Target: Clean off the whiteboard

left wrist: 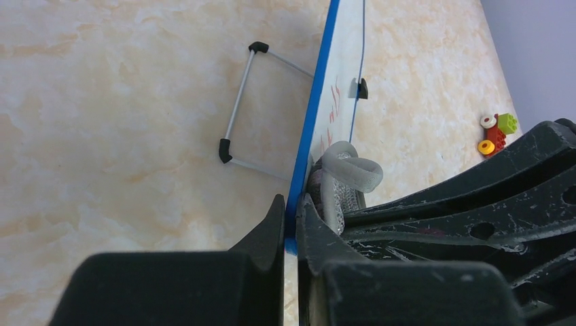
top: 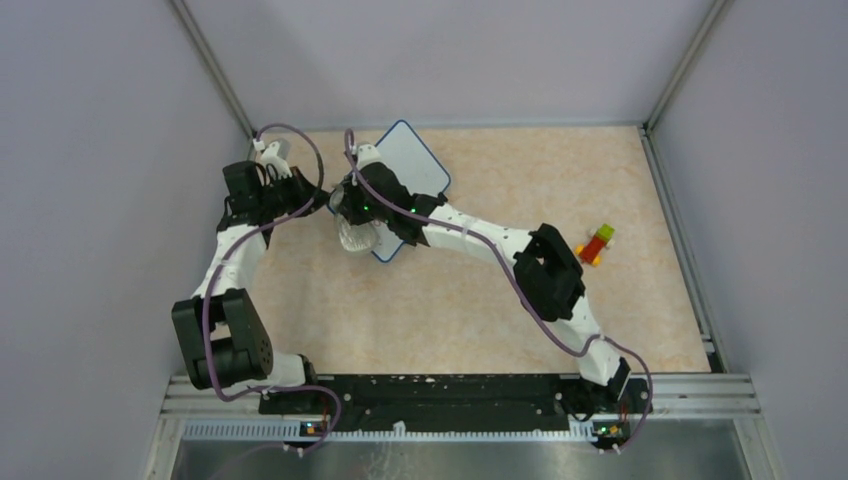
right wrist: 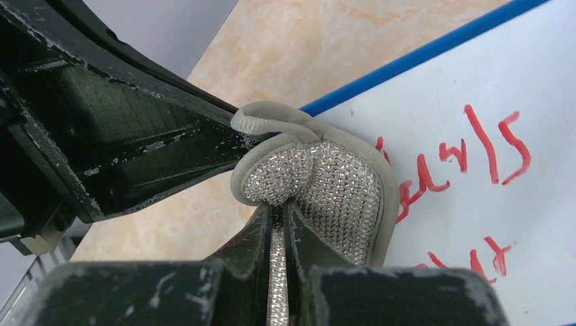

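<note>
The whiteboard [top: 412, 160], white with a blue rim, stands tilted at the back left of the table. Red handwriting [right wrist: 475, 146] shows on its face [right wrist: 462, 88]. My left gripper [left wrist: 292, 210] is shut on the board's blue edge [left wrist: 314, 115], at its near left corner [top: 325, 200]. My right gripper [right wrist: 278, 214] is shut on a grey eraser pad [right wrist: 339, 190] with a glittery mesh face. The pad rests against the board's face beside the left end of the writing. The pad also shows in the left wrist view [left wrist: 343, 180] and below the board in the top view [top: 355, 235].
The board's wire stand [left wrist: 238, 115] with black feet rests on the table behind it. A small toy of coloured bricks [top: 597, 243] lies at the right, also in the left wrist view [left wrist: 496, 132]. Grey walls close the table at the back and both sides.
</note>
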